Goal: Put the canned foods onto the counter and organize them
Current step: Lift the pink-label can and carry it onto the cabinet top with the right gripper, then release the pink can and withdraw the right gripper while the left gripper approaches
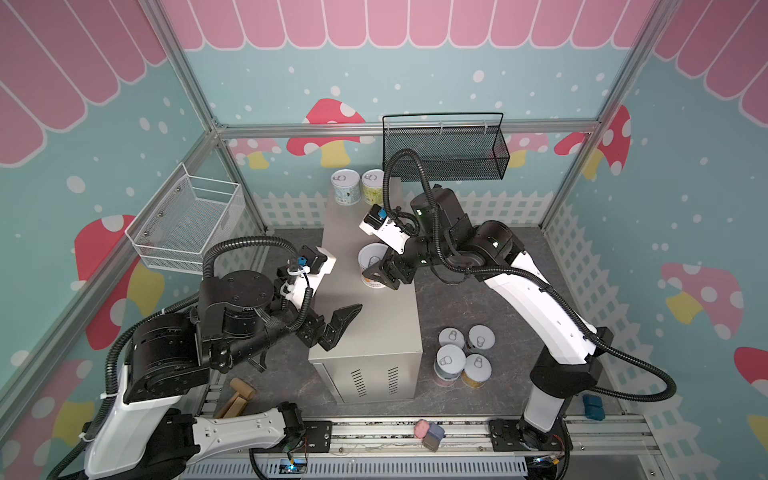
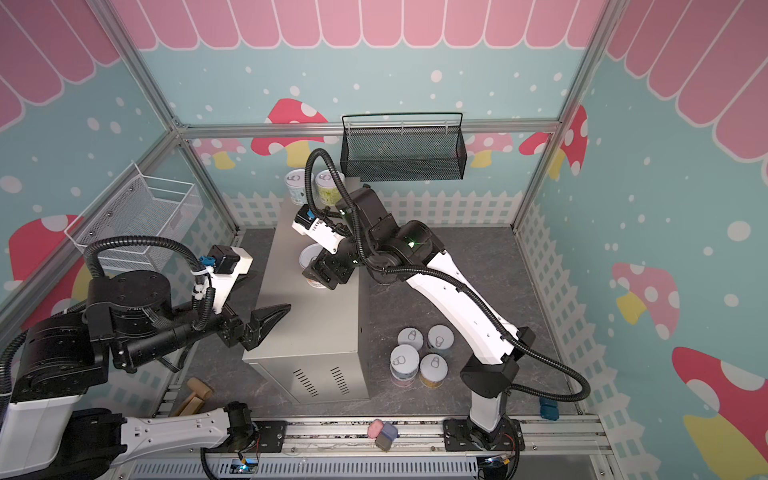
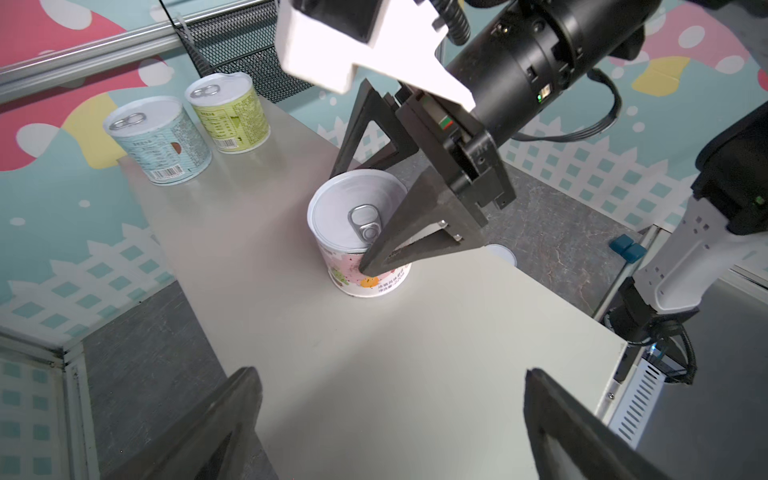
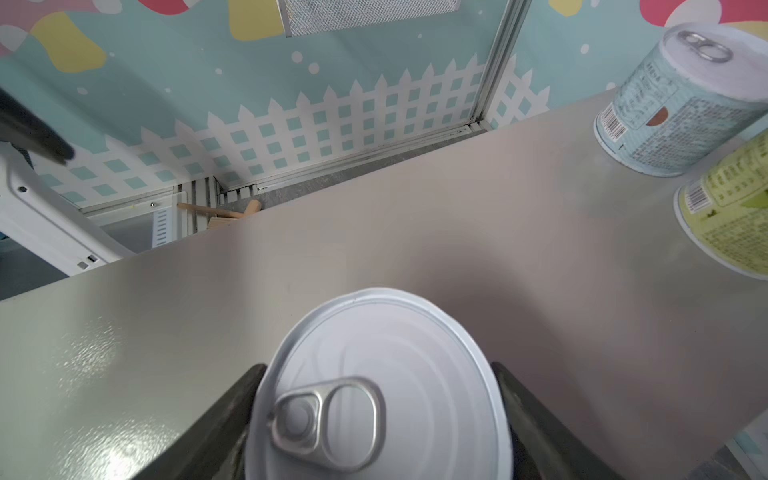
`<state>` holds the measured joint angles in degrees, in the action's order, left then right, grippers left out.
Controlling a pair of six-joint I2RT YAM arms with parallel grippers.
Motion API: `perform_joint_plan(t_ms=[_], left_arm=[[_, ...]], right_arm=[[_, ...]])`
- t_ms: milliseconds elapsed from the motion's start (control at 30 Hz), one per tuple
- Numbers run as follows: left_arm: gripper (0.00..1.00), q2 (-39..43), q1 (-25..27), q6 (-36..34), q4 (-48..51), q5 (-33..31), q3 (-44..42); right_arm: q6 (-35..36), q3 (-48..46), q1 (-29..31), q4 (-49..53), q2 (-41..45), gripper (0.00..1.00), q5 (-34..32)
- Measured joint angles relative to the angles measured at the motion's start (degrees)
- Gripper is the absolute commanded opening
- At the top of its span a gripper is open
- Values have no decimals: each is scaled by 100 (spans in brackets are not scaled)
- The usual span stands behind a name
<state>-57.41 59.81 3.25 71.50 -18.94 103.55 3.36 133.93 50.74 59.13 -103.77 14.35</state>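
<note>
White-lidded pull-tab cans (image 1: 451,361) — three on counter (image 1: 382,332), four on floor (image 1: 440,299) — left gripper (image 3: 390,372) spread, right gripper (image 4: 378,368) straddling pink can (image 3: 345,203), grip unclear.

We are looking into a staged robot lab cell: silver aluminium frame bars (image 1: 415,126) are holding teal printed mushroom wall panels (image 1: 415,75), and a slotted metal rail (image 1: 365,432) is carrying two black-and-white robot arms (image 1: 536,303).

A: Any writing to read on the counter (image 3: 374,353)?
B: Barely. The light blue can (image 3: 162,141) and yellow-green can (image 3: 232,116) at one end of it show barcodes and fine print, illegible. The pink can (image 3: 340,262) mid-counter has Chinese characters, too blurred to read.
</note>
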Motion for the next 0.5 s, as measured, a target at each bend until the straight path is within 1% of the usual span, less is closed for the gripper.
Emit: perform_joint_plan(t_ms=[67,267,400,500], left_arm=[[99,20,0,-2,-2,-105,0],[99,31,0,-28,-118,-485,-72],[99,31,0,-72,-334,-691,-317],[99,20,0,-116,-527,-730,-459]], right_arm=[[-4,17,0,-83,-83,83,-7],[-103,39,0,-339,-127,99,-216],[-170,39,0,-527,0,99,-348],[-223,-57,0,-660,297,99,-520]])
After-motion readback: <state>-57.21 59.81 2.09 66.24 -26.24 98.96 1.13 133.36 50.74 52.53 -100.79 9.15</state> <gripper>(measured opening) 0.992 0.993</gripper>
